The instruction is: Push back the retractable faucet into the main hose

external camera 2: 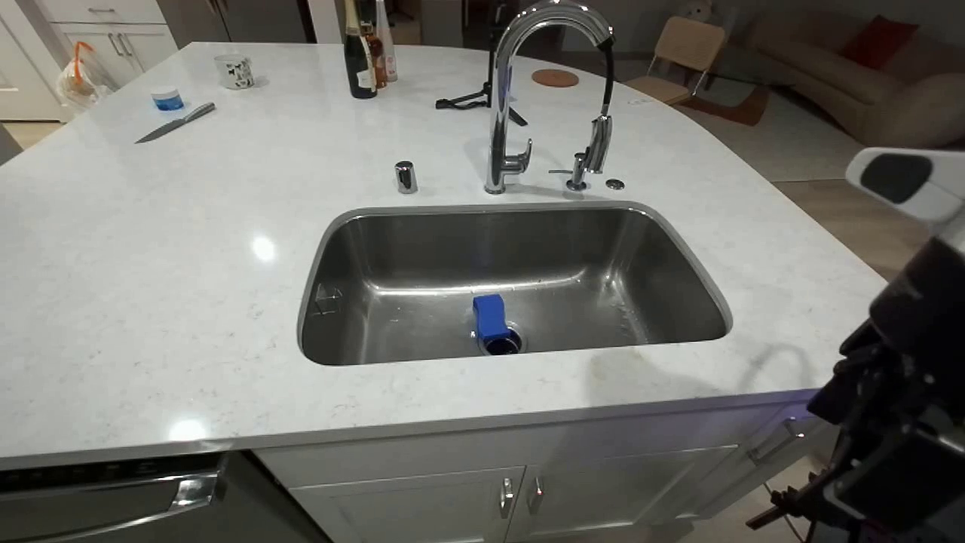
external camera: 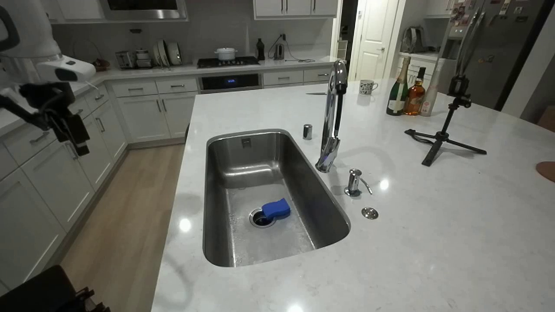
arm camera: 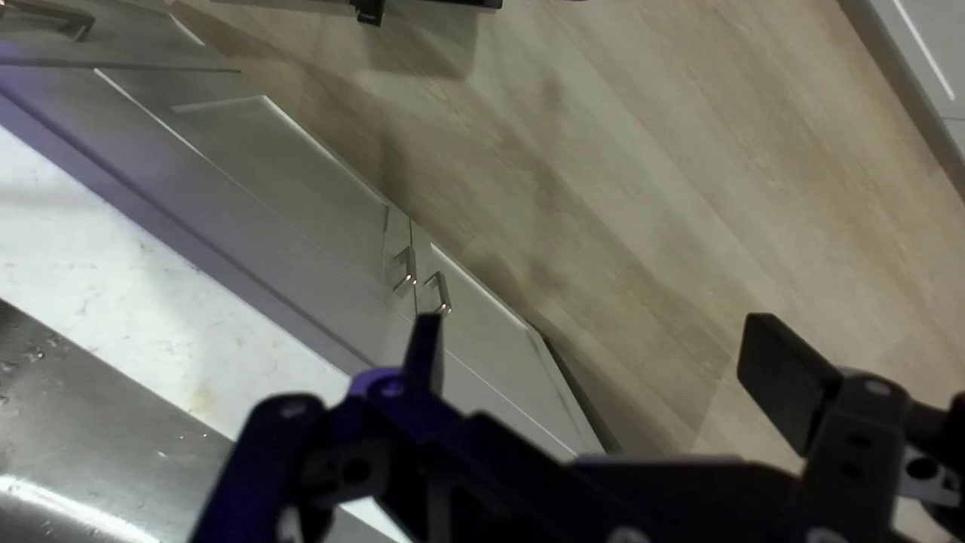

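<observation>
The main hose, a tall chrome faucet neck curved at the top, stands beside the sink in both exterior views [external camera: 328, 108] [external camera 2: 500, 105]. The retractable faucet, a slim silvery spray head [external camera 2: 599, 143], hangs down on a length of black hose, apart from the neck's end; it also hangs low beside the neck in an exterior view [external camera: 331, 149]. My gripper [arm camera: 595, 332] is open, with nothing between its fingers. It points down over floor and cabinet fronts, outside the counter's edge and well away from the faucet. It also shows in an exterior view [external camera: 74, 130]. Neither faucet part shows in the wrist view.
The steel sink [external camera: 207, 186] holds a blue sponge [external camera: 276, 209] by the drain. A low chrome dispenser [external camera: 354, 182] and a chrome cap [external camera: 307, 131] flank the faucet. A black tripod [external camera: 440, 136], several bottles, a mug [external camera: 367, 86] and a knife [external camera 2: 177, 122] stand or lie beyond.
</observation>
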You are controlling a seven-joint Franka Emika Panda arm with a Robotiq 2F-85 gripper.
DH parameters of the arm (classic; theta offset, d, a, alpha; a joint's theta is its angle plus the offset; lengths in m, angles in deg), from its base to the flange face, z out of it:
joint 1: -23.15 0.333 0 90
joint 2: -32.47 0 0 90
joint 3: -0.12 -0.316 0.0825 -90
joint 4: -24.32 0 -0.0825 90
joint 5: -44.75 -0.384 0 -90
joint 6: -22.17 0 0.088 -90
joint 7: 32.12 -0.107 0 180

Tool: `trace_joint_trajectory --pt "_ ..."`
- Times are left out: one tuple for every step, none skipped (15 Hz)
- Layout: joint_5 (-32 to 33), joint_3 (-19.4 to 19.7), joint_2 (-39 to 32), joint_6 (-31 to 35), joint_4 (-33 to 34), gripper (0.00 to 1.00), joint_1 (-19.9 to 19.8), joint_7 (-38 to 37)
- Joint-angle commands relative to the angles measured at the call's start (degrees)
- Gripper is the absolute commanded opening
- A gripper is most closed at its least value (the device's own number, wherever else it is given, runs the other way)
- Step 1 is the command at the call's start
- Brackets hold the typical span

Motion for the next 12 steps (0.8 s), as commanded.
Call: trace_joint_trajectory --pt "2.6 -0.1 -2.8 5.8 -0.3 1.0 -3.3 -2.0" --pt "4.0 -0.2 -3.7 7.5 -0.2 1.0 -4.4 -2.9" --pt "4.9 0.1 -4.9 8.8 0.1 1.0 -5.4 -3.6" --pt "6.4 0.1 -6.1 10.2 0.5 1.0 -6.8 -5.0" --pt "7.8 0.2 -7.0 11.6 0.5 1.0 -7.9 -6.3" --pt "9.3 0.4 -8.0 13.0 0.7 1.0 -9.1 -7.6" --pt "10.7 0.6 -8.9 14.2 0.6 1.0 -10.2 -9.1" --pt "11.9 0.9 -9.7 14.9 0.7 1.0 -11.1 -10.4" --pt "12.9 1.3 -10.3 15.1 0.9 1.0 -12.0 -11.4" --pt "13.7 1.6 -10.8 15.6 0.7 1.0 -12.7 -12.3" --pt "14.1 2.3 -11.0 15.5 0.8 1.0 -13.3 -12.8" --pt "14.7 2.8 -11.2 15.7 0.6 1.0 -13.9 -13.2"
